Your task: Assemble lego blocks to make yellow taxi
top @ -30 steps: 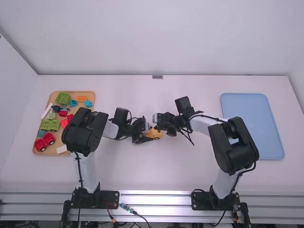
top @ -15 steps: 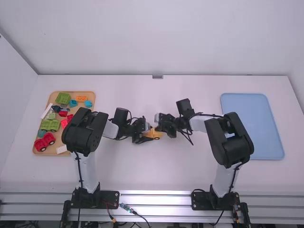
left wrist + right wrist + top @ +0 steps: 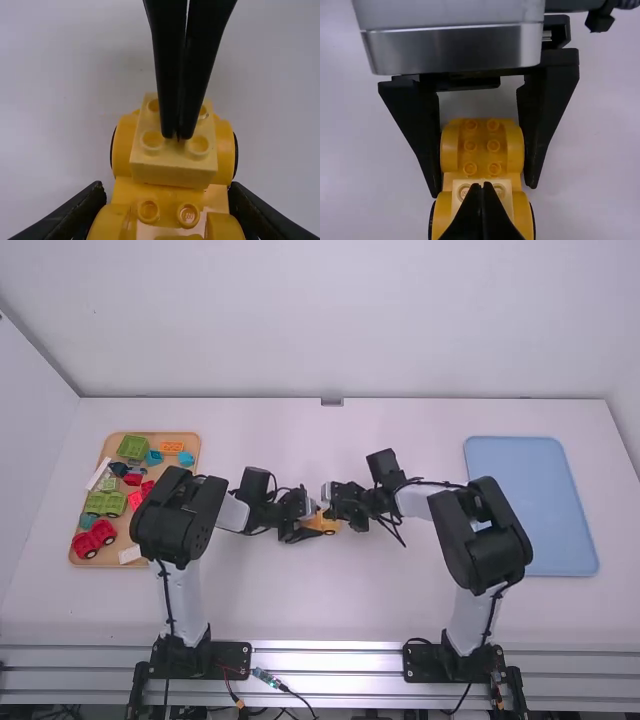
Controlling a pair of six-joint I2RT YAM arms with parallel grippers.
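The left pincer (image 3: 314, 521) is gripping the orange-yellow wheeled base (image 3: 482, 132), one finger bearing on each side of its studded section. This base is occupying the area near the middle of the worktop (image 3: 320, 605), between the two arms. A pale yellow block (image 3: 172, 172) is sitting on the base, between its wheels at the end facing the right arm. The right pincer (image 3: 329, 507) is closed and empty, its fingertips pointing down at the block's top, between the studs; contact pressure cannot be determined. At the left side, a wooden tray (image 3: 150, 434) is holding green, red, blue, orange and white parts. At the right side, a blue mat (image 3: 530, 505) is lying flat.
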